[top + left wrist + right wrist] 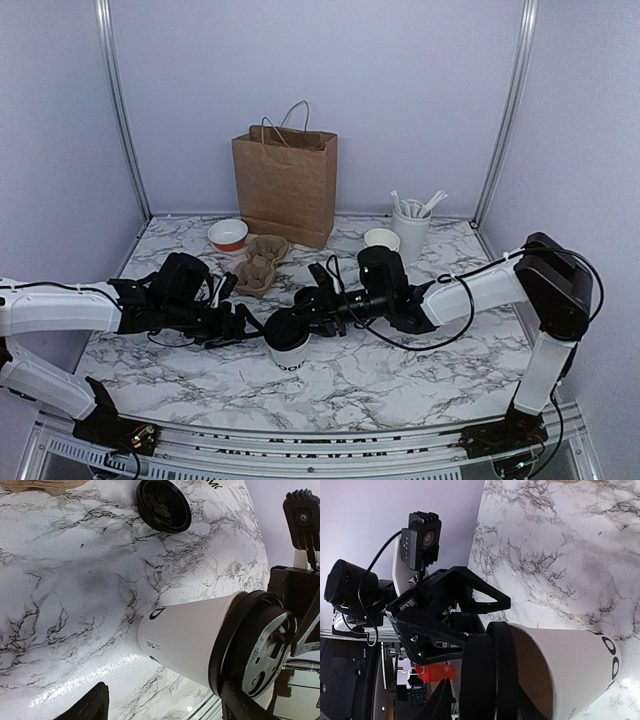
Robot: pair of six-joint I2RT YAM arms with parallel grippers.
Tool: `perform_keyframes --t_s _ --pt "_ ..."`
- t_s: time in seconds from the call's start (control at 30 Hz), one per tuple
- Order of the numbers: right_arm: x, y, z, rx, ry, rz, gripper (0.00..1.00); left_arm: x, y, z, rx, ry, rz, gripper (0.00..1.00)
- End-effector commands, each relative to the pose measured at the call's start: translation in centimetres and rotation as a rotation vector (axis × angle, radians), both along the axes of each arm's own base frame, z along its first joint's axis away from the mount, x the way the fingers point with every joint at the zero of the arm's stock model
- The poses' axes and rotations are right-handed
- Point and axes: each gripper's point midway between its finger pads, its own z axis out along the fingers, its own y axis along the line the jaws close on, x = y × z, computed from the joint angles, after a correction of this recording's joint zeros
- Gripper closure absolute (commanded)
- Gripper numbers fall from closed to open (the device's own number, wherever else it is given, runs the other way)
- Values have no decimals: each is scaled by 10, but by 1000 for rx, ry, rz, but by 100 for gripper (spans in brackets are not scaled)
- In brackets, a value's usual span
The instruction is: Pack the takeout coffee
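Pale purple walls [330, 70] are seen all around, with metal posts [118, 110] at the back corners. A table [400, 375] of white marble with dark veins is spread below them. A brown paper bag [285, 185] is stood upright at the back. Near it a white cup of stirrers [410, 235], a brown cup carrier [260, 265] and a small bowl [228, 236] are set down. A second black lid [163, 505] is laid flat on the marble, apart from the cup. Dark block letters are printed near the base of the white paper cup [290, 355]. Only round shapes like "O" and "D" can be made out. A small red tag [435, 671] is seen near the left gripper in the right wrist view, but its writing is too small to be read. The cup is stood upright near the front middle of the table, and a round black lid [287, 328] is set on its rim. The cup is found between the two tools. The left gripper [250, 328] is held just beside the cup on its left, with its jaws spread wide and closed on nothing. The right gripper [308, 300] is held right at the lid from the back right. Its jaws are partly open, but it cannot be told if the lid is gripped.
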Motion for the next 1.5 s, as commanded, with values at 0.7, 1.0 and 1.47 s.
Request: perform_keyframes --t_s 0.7,1.0,1.47 --pt "10 -12 22 -7 -78 -41 58 2 -10 7 4 -29 -26 22" --pt "12 -17 19 -30 -84 -54 58 2 -12 8 4 -33 -30 22" --pt "14 -23 15 -85 -108 -71 57 1 -13 10 2 -37 -34 22"
